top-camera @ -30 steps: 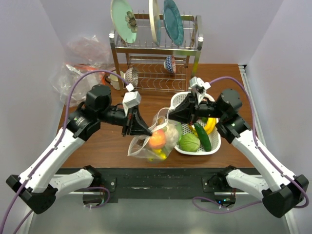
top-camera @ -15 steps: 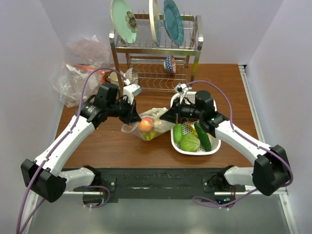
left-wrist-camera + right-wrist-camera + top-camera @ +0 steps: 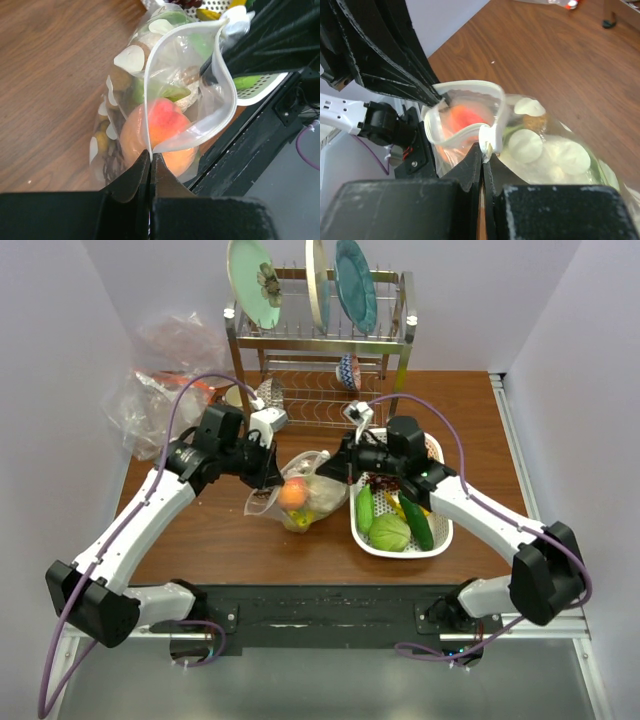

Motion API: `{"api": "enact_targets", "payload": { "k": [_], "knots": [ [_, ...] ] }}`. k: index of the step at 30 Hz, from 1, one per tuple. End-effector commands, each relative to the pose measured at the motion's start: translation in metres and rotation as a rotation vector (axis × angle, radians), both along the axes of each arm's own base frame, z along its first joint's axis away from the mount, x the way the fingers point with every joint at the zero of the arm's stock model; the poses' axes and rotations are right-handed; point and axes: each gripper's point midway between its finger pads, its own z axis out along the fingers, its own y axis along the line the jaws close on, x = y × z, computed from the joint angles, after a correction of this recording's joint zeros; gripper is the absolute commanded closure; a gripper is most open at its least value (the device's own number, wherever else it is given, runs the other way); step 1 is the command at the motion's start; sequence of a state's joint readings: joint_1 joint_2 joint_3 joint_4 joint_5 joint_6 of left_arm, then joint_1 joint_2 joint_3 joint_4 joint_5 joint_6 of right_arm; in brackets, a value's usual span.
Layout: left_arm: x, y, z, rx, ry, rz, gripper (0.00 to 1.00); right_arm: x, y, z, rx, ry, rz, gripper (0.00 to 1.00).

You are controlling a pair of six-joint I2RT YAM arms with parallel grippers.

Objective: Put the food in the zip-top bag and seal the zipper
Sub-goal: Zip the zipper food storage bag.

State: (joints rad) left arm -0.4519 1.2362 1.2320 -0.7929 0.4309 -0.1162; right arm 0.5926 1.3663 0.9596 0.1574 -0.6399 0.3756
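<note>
The dotted zip-top bag (image 3: 300,492) hangs between both grippers over the table's middle. Inside it I see an orange-pink peach (image 3: 292,494) and yellow and green pieces. My left gripper (image 3: 275,477) is shut on the bag's mouth edge at its left end; in the left wrist view (image 3: 150,156) the zipper strip (image 3: 200,130) runs out from the jaws in an open loop over the peach (image 3: 160,130). My right gripper (image 3: 343,462) is shut on the mouth's right end (image 3: 487,145). The mouth gapes open between them.
A white basket (image 3: 436,537) with a cucumber, a green cabbage and bananas stands right of the bag. A dish rack (image 3: 320,350) with plates stands at the back. A heap of clear plastic (image 3: 165,390) lies at the back left.
Both grippers have moved away from me and lower, carrying the bag from the near middle toward the table's centre. The right arm has stretched out leftward. Both stay shut on the mouth.
</note>
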Motion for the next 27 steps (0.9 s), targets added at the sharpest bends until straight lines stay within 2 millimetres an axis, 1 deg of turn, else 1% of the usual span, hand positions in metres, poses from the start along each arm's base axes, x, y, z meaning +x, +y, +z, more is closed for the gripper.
{"api": "enact_targets", "payload": {
  "k": [1, 4, 7, 10, 12, 13, 15, 16, 17, 18, 19, 20, 22, 23, 24, 25, 27],
  "knots": [
    [0.013, 0.018, 0.021, 0.056, -0.062, 0.104, 1.0, -0.004, 0.022, 0.008, -0.015, -0.049, 0.04, 1.0],
    [0.017, 0.028, 0.032, 0.086, -0.1, 0.152, 1.0, -0.006, 0.027, 0.009, -0.013, -0.057, 0.043, 1.0],
    [0.015, 0.022, 0.036, 0.061, -0.102, 0.124, 1.0, -0.005, 0.026, 0.01, -0.013, -0.071, 0.033, 1.0],
    [0.019, 0.026, 0.037, 0.081, -0.11, 0.14, 1.0, -0.006, 0.024, 0.011, -0.025, -0.07, 0.024, 1.0],
    [0.02, 0.023, 0.042, 0.068, -0.117, 0.125, 0.84, -0.006, 0.023, 0.013, -0.028, -0.076, 0.026, 1.0],
    [0.019, 0.019, 0.042, 0.054, -0.113, 0.109, 0.74, -0.006, 0.022, 0.011, -0.032, -0.081, 0.026, 1.0],
    [0.02, 0.016, 0.038, 0.053, -0.095, 0.098, 0.66, -0.008, 0.021, 0.002, -0.05, -0.07, 0.03, 1.0],
    [0.021, 0.014, 0.038, 0.048, -0.098, 0.093, 0.59, -0.008, 0.02, 0.0, -0.054, -0.073, 0.034, 1.0],
    [0.022, 0.013, 0.038, 0.045, -0.099, 0.091, 0.57, -0.011, 0.019, -0.003, -0.058, -0.069, 0.037, 1.0],
    [0.023, 0.012, 0.039, 0.041, -0.106, 0.089, 0.53, -0.012, 0.017, -0.001, -0.051, -0.078, 0.039, 1.0],
    [0.025, 0.01, 0.043, 0.026, -0.121, 0.081, 0.46, -0.013, 0.018, 0.001, -0.039, -0.091, 0.04, 1.0],
    [0.026, 0.007, 0.05, 0.009, -0.142, 0.07, 0.43, -0.016, 0.017, -0.001, -0.038, -0.091, 0.046, 1.0],
    [0.027, -0.002, 0.064, -0.037, -0.178, 0.026, 0.38, -0.018, 0.016, 0.005, -0.02, -0.11, 0.051, 1.0],
    [0.027, -0.005, 0.076, -0.06, -0.21, 0.004, 0.37, -0.021, 0.016, 0.004, -0.019, -0.109, 0.068, 1.0],
    [0.03, -0.01, 0.083, -0.08, -0.236, -0.015, 0.36, -0.023, 0.017, 0.007, -0.013, -0.119, 0.081, 1.0],
    [0.027, -0.017, 0.091, -0.116, -0.248, -0.056, 0.35, -0.025, 0.017, 0.009, -0.004, -0.127, 0.096, 1.0],
    [0.028, -0.026, 0.1, -0.16, -0.282, -0.11, 0.35, -0.028, 0.018, 0.012, 0.002, -0.133, 0.112, 1.0]
  ]
}}
